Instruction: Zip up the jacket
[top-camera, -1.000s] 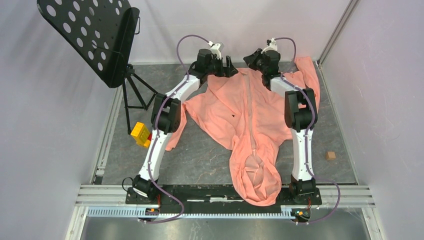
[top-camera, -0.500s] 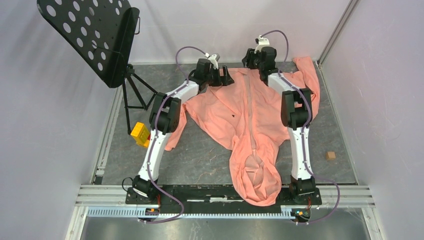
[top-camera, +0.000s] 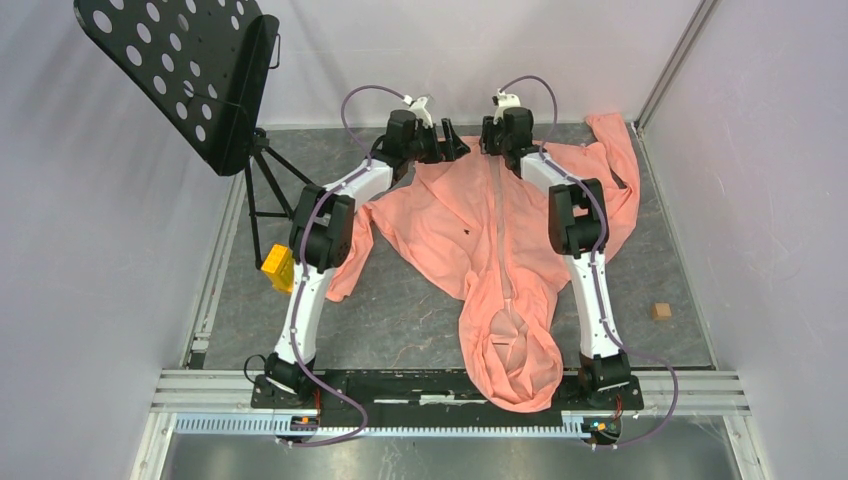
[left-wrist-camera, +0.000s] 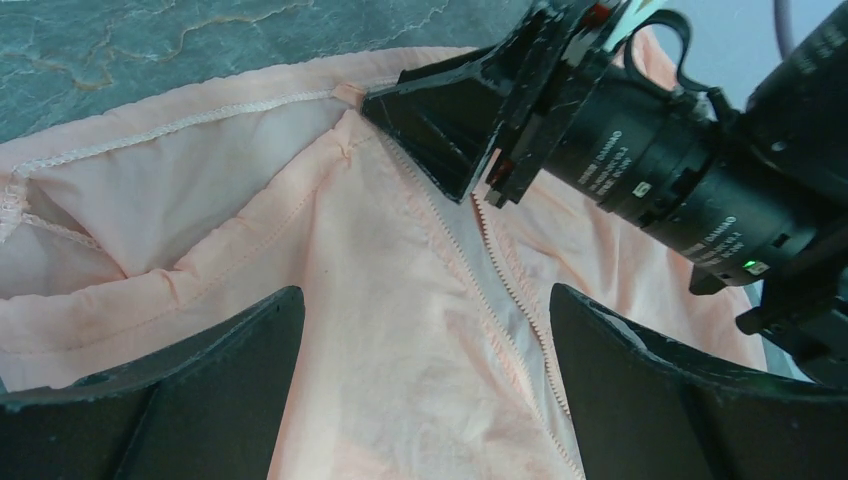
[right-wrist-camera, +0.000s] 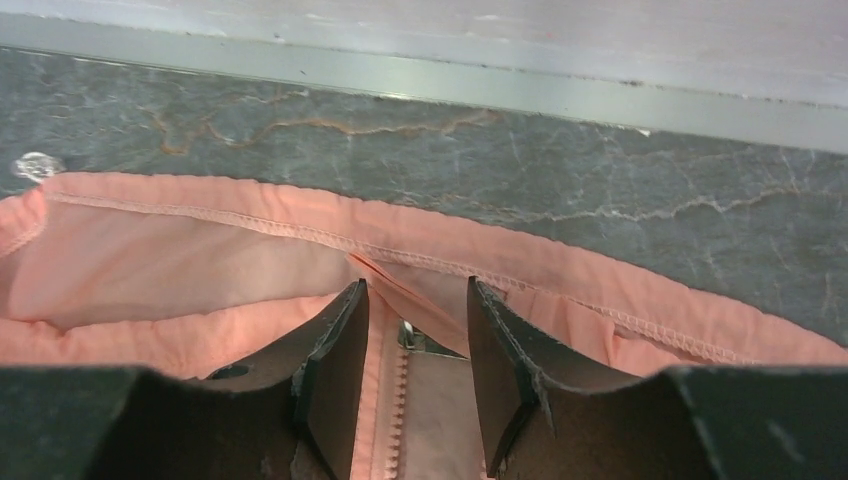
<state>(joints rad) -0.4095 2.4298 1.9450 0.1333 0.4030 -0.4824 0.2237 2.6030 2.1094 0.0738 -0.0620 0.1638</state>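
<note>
Right gripper (right-wrist-camera: 413, 290) sat partly open, fingers (right-wrist-camera: 335, 360) apart on either side of the zipper strip (right-wrist-camera: 410, 420), gripping nothing. A small metal slider (right-wrist-camera: 408, 335) showed in the gap between them, low in the wrist frame, just under the jacket's hem. Could not tell if either finger touched the slider. Left gripper (left-wrist-camera: 425, 300) was spread wide and held nothing. It hovered over the pink cloth, with the zipper teeth (left-wrist-camera: 500, 290) running diagonally between its fingers. One black finger of the right gripper pointed down at the hem in the upper centre of the left wrist view. In the top view both grippers met at the upper centre of the frame, close together at the jacket's far hem. The jacket (top-camera: 450, 220) lay flat on the grey marbled table (top-camera: 400, 300), filling the middle of the frame. Its paler strip ran straight down the centre and a small dark mark (top-camera: 466, 231) sat just left of the strip. The hood (top-camera: 515, 355) lay at the lower centre, draped over the black rail between the arm bases. One sleeve (top-camera: 620, 150) was bunched at the upper right and the other trailed at centre left by the left arm. A black perforated music stand (top-camera: 180, 70) stood at the upper left, with a yellow object (top-camera: 280, 268) below it beside the left arm. A small wooden block (top-camera: 660, 311) sat at the right, well apart from the jacket.
</note>
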